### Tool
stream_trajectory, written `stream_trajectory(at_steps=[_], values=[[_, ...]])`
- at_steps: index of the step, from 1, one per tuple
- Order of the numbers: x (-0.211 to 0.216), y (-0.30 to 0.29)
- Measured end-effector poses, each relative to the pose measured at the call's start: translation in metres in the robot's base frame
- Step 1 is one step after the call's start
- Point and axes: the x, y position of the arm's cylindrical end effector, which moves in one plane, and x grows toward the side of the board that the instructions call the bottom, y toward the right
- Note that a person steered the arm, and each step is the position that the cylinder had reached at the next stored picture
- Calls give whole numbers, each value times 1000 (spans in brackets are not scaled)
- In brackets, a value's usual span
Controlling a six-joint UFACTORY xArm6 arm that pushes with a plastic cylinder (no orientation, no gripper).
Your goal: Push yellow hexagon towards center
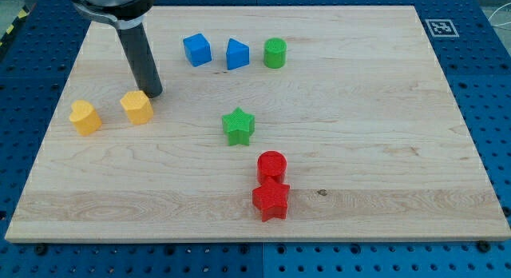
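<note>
The yellow hexagon (pixel 137 107) lies on the wooden board (pixel 359 110) at the view's left. My tip (pixel 152 93) stands just above and to the right of it, touching it or nearly so. A second yellow block (pixel 85 117), which looks heart-shaped, lies to the left of the hexagon. The dark rod rises from the tip towards the view's top left.
A blue cube (pixel 196 49), another blue block (pixel 237 53) and a green cylinder (pixel 275 52) stand in a row near the top. A green star (pixel 239 125) is near the middle. A red cylinder (pixel 271 164) touches a red star (pixel 271 200) below it.
</note>
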Motion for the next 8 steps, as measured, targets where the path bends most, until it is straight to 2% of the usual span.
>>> stream_trajectory(at_steps=[4, 8], values=[[-7, 15], [-8, -47]])
